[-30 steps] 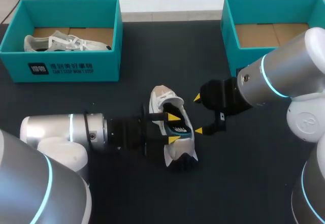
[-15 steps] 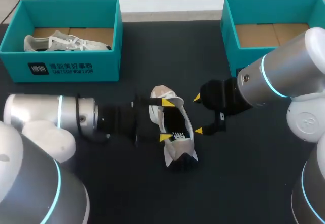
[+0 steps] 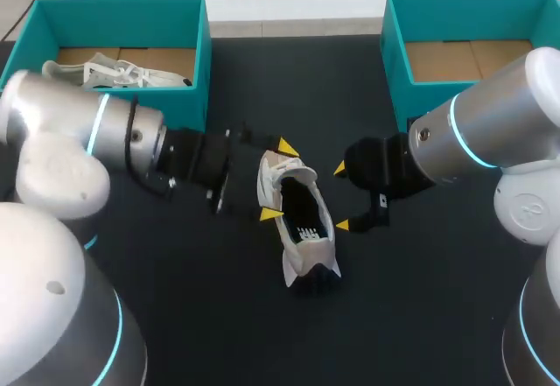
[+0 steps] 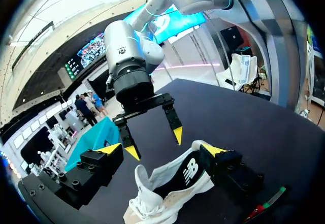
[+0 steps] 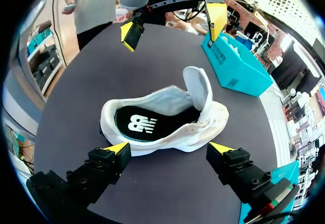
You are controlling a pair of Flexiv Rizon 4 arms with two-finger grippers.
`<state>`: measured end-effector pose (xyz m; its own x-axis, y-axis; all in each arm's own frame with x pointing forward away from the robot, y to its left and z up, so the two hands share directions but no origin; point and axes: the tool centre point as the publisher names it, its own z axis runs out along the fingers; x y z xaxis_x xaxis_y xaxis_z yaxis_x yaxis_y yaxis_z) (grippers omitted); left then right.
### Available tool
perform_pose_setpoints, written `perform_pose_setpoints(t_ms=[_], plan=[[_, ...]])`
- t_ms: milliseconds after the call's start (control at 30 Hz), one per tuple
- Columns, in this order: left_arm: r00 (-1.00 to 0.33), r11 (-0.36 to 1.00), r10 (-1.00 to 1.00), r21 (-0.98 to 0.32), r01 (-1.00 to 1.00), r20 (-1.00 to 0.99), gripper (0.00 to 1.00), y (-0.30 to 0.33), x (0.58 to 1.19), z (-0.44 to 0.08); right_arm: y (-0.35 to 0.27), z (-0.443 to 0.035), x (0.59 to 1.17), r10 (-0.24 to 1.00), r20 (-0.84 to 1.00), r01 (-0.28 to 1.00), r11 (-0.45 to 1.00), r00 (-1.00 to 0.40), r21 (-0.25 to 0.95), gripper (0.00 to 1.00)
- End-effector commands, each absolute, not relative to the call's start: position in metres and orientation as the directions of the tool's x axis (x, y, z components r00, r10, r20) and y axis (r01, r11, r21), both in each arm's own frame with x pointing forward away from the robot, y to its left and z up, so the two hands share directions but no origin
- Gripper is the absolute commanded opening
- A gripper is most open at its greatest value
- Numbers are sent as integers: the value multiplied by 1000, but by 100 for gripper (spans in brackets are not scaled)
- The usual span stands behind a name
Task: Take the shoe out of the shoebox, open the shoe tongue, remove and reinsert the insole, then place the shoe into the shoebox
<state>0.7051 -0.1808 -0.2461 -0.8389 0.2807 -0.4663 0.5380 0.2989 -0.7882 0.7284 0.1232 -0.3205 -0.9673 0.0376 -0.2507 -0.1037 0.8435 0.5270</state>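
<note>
White shoe (image 3: 299, 215) on its sole at mid-table, outside both boxes, toe far, heel near, tongue standing up, dark insole (image 5: 139, 123) seated inside. Just left of its far half, left gripper (image 3: 277, 180), fingers spread wide, one yellow tip past the toe and one beside the left flank, gripping nothing. Just right of the shoe, right gripper (image 3: 341, 197), likewise wide apart and empty. Far left, teal left shoebox (image 3: 114, 115) with a second white shoe (image 3: 114, 75) inside; far right, teal right shoebox (image 3: 398, 62). All on black table (image 3: 219, 333).
</note>
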Motion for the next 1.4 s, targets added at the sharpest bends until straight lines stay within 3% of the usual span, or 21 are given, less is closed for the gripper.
perform_pose_setpoints(t_ms=[33,600,800,1100,1400], plan=[[-766,323,591,-796,512,-253,100,-182,711,-241,123,-321,727,39,-252,-104,843,-967,528,100],[-766,323,591,-796,512,-253,100,-182,711,-241,123,-321,727,39,-252,-104,843,-967,528,100],[-664,397,722,-671,626,-193,100,-176,715,-239,96,-298,741,24,-260,-107,873,-965,475,100],[-481,320,866,-587,744,-139,100,-169,719,-238,59,-260,748,-57,-247,-150,915,-967,375,100],[-455,347,887,-545,763,-73,100,-167,733,-235,20,-227,751,-34,-248,-119,934,-968,336,100]])
